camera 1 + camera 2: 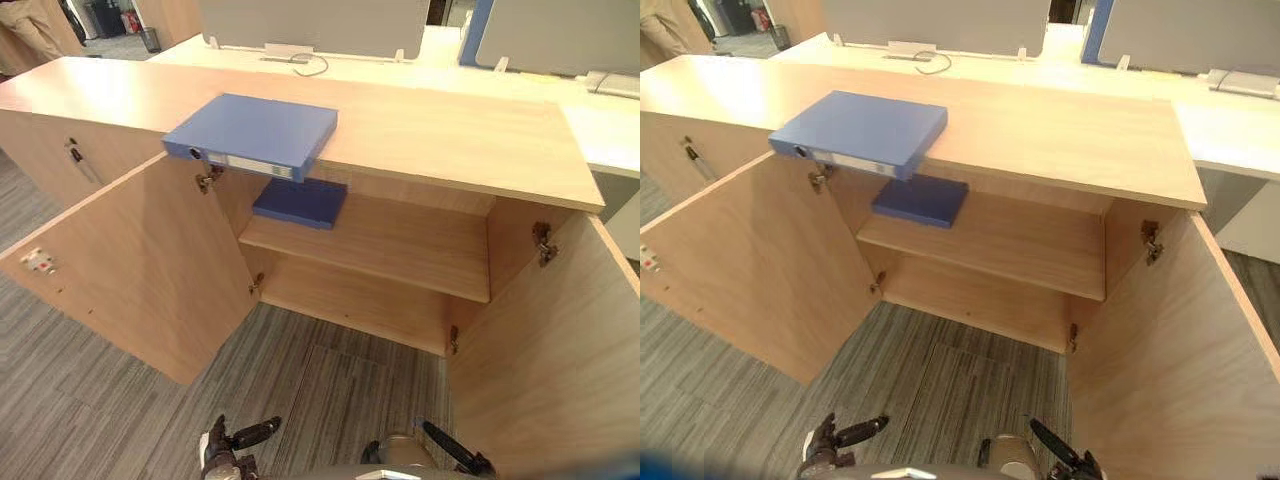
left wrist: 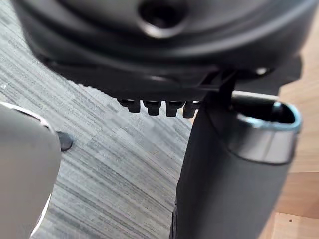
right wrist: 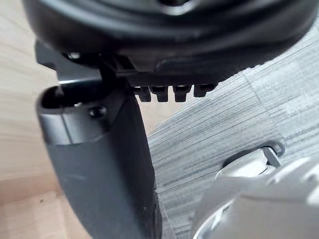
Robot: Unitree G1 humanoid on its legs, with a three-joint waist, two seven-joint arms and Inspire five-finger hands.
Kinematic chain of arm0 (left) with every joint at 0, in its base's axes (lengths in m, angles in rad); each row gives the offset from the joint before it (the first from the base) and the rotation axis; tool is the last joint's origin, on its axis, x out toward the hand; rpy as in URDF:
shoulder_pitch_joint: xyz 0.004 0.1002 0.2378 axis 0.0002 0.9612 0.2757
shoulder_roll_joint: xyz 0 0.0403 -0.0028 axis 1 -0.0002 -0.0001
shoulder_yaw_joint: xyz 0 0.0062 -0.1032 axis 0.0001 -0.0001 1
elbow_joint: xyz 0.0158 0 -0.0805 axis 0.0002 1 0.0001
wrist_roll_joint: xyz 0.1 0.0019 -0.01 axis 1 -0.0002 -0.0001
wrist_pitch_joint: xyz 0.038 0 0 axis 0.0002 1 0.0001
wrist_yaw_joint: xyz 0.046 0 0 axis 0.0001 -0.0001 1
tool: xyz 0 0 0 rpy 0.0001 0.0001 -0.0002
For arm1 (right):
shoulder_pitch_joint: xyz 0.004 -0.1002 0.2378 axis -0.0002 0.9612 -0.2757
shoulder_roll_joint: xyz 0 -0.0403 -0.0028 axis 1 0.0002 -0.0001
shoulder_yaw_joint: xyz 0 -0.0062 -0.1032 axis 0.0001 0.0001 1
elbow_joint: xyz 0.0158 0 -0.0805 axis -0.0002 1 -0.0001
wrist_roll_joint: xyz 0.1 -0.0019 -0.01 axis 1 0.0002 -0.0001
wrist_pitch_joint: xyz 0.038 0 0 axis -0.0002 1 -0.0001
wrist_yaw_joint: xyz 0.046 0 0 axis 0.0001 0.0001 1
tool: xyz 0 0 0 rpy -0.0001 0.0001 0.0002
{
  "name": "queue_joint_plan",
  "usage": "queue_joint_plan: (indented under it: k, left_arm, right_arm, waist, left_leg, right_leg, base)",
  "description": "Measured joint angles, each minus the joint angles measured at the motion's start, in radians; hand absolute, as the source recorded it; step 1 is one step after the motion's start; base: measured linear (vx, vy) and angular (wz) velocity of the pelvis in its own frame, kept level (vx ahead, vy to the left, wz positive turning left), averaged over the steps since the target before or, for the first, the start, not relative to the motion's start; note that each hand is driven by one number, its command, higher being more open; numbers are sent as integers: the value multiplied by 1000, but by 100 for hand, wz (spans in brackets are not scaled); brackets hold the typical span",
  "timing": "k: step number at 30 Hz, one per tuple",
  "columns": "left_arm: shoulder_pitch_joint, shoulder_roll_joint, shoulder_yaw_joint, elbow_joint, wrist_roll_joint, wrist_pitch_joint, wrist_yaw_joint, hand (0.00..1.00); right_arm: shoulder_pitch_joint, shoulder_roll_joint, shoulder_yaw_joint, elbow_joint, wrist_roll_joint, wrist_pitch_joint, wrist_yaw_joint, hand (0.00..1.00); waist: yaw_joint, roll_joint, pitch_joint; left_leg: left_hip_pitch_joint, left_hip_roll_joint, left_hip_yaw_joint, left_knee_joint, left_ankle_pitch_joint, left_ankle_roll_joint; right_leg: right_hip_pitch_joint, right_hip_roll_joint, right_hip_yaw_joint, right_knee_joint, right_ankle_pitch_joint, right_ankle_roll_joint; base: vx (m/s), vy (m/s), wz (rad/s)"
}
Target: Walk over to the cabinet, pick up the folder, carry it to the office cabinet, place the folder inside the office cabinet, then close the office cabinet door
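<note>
A blue folder (image 1: 255, 132) lies flat on the wooden cabinet top (image 1: 450, 140), its spine overhanging the front edge. A second blue folder (image 1: 300, 202) lies on the shelf (image 1: 390, 245) inside the cabinet. Both cabinet doors stand wide open, the left door (image 1: 140, 270) and the right door (image 1: 560, 350). My left hand (image 1: 222, 447) and right hand (image 1: 452, 450) hang low over the carpet, well short of the cabinet, both open and holding nothing. The wrist views show each thumb (image 2: 224, 174) (image 3: 104, 169) beside straight fingers, with carpet beyond.
Behind the cabinet runs a white desk (image 1: 600, 125) with grey partition screens (image 1: 310, 22). A neighbouring cabinet door with a key (image 1: 75, 153) is at the left. A person's legs (image 1: 35, 25) and a bin (image 1: 150, 38) show far left. Striped grey carpet (image 1: 330, 390) lies between the open doors.
</note>
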Motion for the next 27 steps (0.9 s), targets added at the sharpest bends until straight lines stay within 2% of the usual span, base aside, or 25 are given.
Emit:
queue_joint_plan:
  k: [1,3,4,5,6,7,8,9,11,12,13,14,15,16,17,19,21,24,27]
  left_arm:
    - [1,-13,17,-1,0,0,1,100]
    - [0,-14,33,-2,-1,1,-2,100]
    - [2,-15,56,-23,-2,1,-6,100]
    - [5,-17,68,-31,-3,2,-6,100]
    - [17,-21,88,-62,-5,3,-6,100]
    - [23,-21,88,-86,-12,2,-4,100]
    - [28,-20,87,-93,-16,1,-5,100]
    - [28,-17,80,-103,-19,-1,-6,100]
    - [21,-13,78,-111,-24,-2,-6,100]
    - [10,-8,78,-115,-24,-3,-5,100]
    - [7,-5,78,-115,-24,-3,-5,100]
    - [7,-3,76,-116,-23,-5,-4,100]
    - [6,-4,66,-109,-22,-5,-3,100]
    - [6,-10,59,-100,-22,-6,-1,100]
    - [-3,9,42,-67,-23,-3,-2,100]
    - [-3,29,37,-59,-21,-5,5,100]
    - [-1,39,36,-36,-23,-2,11,100]
    - [-1,56,-16,6,-24,-2,-11,100]
    - [1,68,-75,16,-55,-1,-40,100]
  right_arm:
    - [3,-5,0,1,0,2,0,100]
    - [13,-4,0,1,2,2,0,100]
    - [34,-1,8,2,3,3,0,100]
    - [39,-1,9,0,4,3,-1,100]
    - [46,-6,19,0,5,2,-5,100]
    - [44,-15,55,0,5,2,-6,100]
    - [41,-19,75,-1,5,1,-6,100]
    - [36,-22,97,-1,5,1,-5,100]
    - [21,-19,112,1,5,2,-6,100]
    - [3,-10,111,8,5,3,-8,100]
    - [-8,-4,110,10,5,3,-9,100]
    - [-21,11,108,10,5,2,-10,100]
    - [-26,18,109,10,4,2,-10,100]
    - [-24,14,108,10,3,2,-10,100]
    - [-20,17,83,24,1,6,-5,100]
    - [-25,40,73,31,0,8,-3,100]
    - [-32,51,73,31,1,11,0,100]
    - [-34,48,70,27,2,10,0,100]
    - [-31,46,62,25,6,10,-8,100]
  waist:
    - [0,13,-5]
    - [-4,13,-4]
    - [-5,11,-1]
    - [-4,9,0]
    - [6,13,-1]
    - [8,11,-2]
    - [11,9,-1]
    - [17,3,-4]
    - [37,-11,-5]
    - [53,-25,1]
    - [54,-34,5]
    - [54,-49,3]
    - [53,-43,1]
    - [53,-27,-6]
    - [50,-32,-27]
    - [49,-60,-38]
    - [51,-74,-56]
    - [48,-62,-76]
    - [35,-49,-78]
  left_leg:
    - [-8,17,-3,21,8,-4]
    - [-50,44,-20,126,9,-4]
    - [-150,76,-74,361,18,8]
    - [-198,89,-100,472,31,16]
    - [-287,115,-133,681,36,20]
    - [-354,118,-140,827,25,18]
    - [-379,117,-135,871,18,12]
    - [-419,109,-126,897,3,21]
    - [-454,106,-97,836,-31,13]
    - [-459,92,-87,737,-45,5]
    - [-458,77,-89,674,-47,4]
    - [-458,41,-100,521,-36,2]
    - [-454,5,-132,356,31,10]
    - [-451,-6,-157,281,110,18]
    - [-446,-61,-190,223,185,-18]
    - [-420,-95,-171,172,195,-3]
    - [-357,-135,-132,72,222,33]
    - [-265,-162,-84,-72,277,58]
    - [-211,-189,-74,-180,326,74]
  right_leg:
    - [6,18,-6,-8,-8,-11]
    - [49,36,-24,-55,-10,-14]
    - [117,54,-48,-115,-9,-17]
    - [145,66,-53,-139,-7,-21]
    - [193,89,-49,-180,-4,-27]
    - [230,102,-38,-209,-4,-29]
    - [248,105,-30,-222,-4,-29]
    - [273,107,-7,-245,-4,-29]
    - [302,98,34,-268,3,-17]
    - [319,79,65,-277,7,-9]
    - [328,64,77,-281,9,-1]
    - [333,30,93,-282,9,23]
    - [343,7,96,-286,9,58]
    - [348,4,97,-291,8,76]
    - [368,-37,101,-311,-2,125]
    - [364,-77,104,-314,18,155]
    - [366,-122,124,-333,81,174]
    - [368,-148,165,-349,139,182]
    - [363,-169,172,-348,148,186]
  base:
    - [354,-292,-7]
    - [324,-262,19]
    - [286,-220,39]
    - [320,-200,26]
    - [228,-59,-10]
    - [219,-16,-25]
    - [213,40,-38]
    - [176,59,-39]
    - [242,124,-68]
    - [250,167,-76]
    - [239,218,-67]
    - [289,333,-48]
    - [239,291,-37]
    - [322,433,-9]
    - [230,305,8]
    - [263,316,2]
    - [216,251,-20]
    - [115,169,-35]
    - [-3,98,-13]
